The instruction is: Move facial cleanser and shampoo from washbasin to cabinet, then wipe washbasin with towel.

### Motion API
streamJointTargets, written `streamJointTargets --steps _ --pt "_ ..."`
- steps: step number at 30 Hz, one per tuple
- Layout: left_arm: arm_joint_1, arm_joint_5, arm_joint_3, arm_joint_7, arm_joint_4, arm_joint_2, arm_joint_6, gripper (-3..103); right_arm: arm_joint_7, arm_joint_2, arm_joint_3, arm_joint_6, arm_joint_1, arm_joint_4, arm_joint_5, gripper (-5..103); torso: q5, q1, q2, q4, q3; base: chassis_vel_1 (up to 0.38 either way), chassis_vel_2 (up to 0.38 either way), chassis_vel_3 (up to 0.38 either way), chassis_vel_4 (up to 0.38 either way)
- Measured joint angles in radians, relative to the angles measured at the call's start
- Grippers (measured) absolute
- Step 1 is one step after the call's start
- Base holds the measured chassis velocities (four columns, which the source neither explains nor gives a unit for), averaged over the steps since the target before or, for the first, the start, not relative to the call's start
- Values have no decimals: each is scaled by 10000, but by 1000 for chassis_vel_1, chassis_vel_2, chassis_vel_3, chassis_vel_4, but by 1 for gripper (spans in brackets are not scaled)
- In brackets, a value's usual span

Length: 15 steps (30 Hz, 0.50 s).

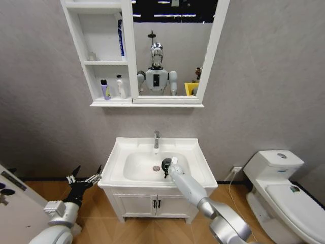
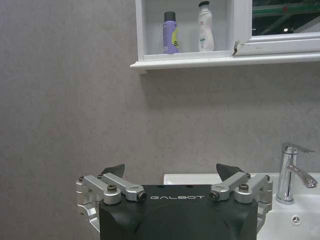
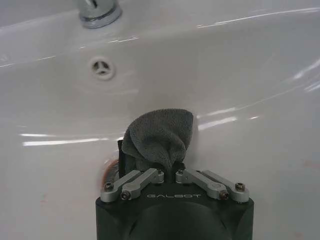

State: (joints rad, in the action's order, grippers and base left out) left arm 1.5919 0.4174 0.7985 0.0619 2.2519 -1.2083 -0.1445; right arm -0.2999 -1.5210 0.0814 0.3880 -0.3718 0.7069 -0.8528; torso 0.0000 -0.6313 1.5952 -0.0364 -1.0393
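- left gripper (image 1: pixel 85 177) parked low beside the basin's left edge, jaws spread, nothing held.
- tall narrow white shelf cabinet (image 1: pixel 81 51) up on the wall, joined to the mirror; purple bottle (image 1: pixel 104 89) and white bottle (image 1: pixel 121 87) standing side by side in its lowest compartment, so the moving step looks done.
- white rectangular ceramic washbasin (image 1: pixel 119 147) below, chrome faucet (image 1: pixel 156 139) at its back rim, drain (image 1: pixel 156 168) in the bowl.
- right gripper (image 1: pixel 166 166) down in the bowl just beside the drain, clamped on the small dark grey towel (image 3: pixel 159 136), cloth bunched against the ceramic.
- wiping step in hand, by the look of it; next calls for sweeping the cloth across the bowl and rim, pressed down, clear of the faucet.
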Motion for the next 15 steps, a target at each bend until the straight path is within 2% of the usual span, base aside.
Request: streamJointTargets --steps 2,7,9,15 --pt "0 0 0 0 0 0 0 100 252 -475 -43 11 137 -184 -113 5 0 -1 -1 -5 0 0 0 0 0" --pt "0 0 0 0 0 0 0 100 343 -848 -93 12 182 -307 -240 5 0 -1 0 -9 0 0 0 0 0" --pt "0 0 0 0 0 0 0 100 259 -805 -94 12 132 -298 -240 5 0 -1 0 -6 0 0 0 0 0" --pt "0 0 0 0 0 0 0 100 -294 -88 -446 -235 -84 -333 176 5 1 1 0 -1 2 0 0 0 0"
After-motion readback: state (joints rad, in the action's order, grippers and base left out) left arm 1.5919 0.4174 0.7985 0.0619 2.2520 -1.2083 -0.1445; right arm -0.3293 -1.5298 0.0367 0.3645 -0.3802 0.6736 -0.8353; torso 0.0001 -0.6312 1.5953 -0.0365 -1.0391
